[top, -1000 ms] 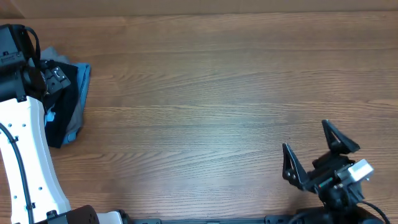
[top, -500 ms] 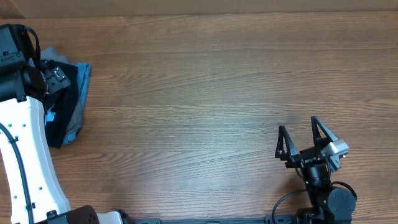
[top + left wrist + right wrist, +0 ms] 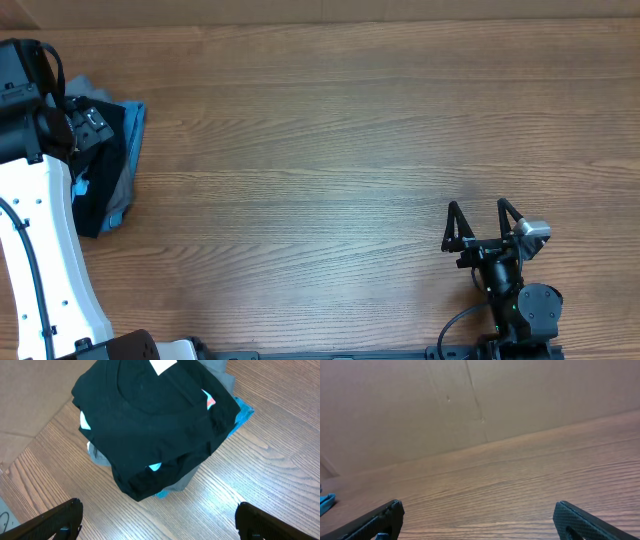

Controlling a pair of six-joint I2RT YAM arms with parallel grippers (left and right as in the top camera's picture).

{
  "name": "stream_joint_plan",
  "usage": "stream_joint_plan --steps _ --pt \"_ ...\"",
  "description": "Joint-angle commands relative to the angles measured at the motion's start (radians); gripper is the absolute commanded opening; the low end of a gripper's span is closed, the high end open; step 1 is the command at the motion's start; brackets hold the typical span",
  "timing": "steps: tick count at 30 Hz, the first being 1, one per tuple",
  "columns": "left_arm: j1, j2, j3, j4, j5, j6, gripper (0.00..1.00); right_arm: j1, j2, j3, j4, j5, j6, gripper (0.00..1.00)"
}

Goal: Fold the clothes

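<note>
Overhead: clothes (image 3: 100,180) heaped at 9 o'clock; right gripper (image 3: 479,208) at 5 o'clock, jaws spread, empty.
Left wrist: left gripper (image 3: 157,512) splayed above clothes; a deep pinch may drag the blue T-shirt (image 3: 243,412) along.
Right wrist: table (image 3: 530,485), and a bit of blue cloth at the far left edge.

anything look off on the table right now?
Only the black T-shirt: it lies crumpled atop a heap at the far left edge of the table, with a light blue garment and a grey garment poking out beneath. Nothing spilled or damaged.

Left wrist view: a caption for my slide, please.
Open left gripper above a black T-shirt topping a clothes pile on a wooden table.
</note>
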Motion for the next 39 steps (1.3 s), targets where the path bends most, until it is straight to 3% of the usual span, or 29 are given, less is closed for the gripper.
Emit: stream_joint_plan --steps 1,24,29,39 --pt "-0.001 -0.005 -0.003 0.002 -0.016 0.019 1.0 -0.002 -0.011 -0.011 0.005 0.017 -0.014 1.0" --pt "-0.001 -0.011 -0.003 0.003 -0.016 0.019 1.0 -0.002 -0.011 -0.01 0.005 0.018 -0.014 1.0" --pt "-0.001 -0.129 -0.003 0.003 -0.016 0.019 1.0 -0.002 -0.011 -0.01 0.005 0.017 -0.014 1.0" --pt "-0.001 -0.536 -0.003 0.002 -0.016 0.019 1.0 -0.002 -0.011 -0.01 0.005 0.017 -0.014 1.0"
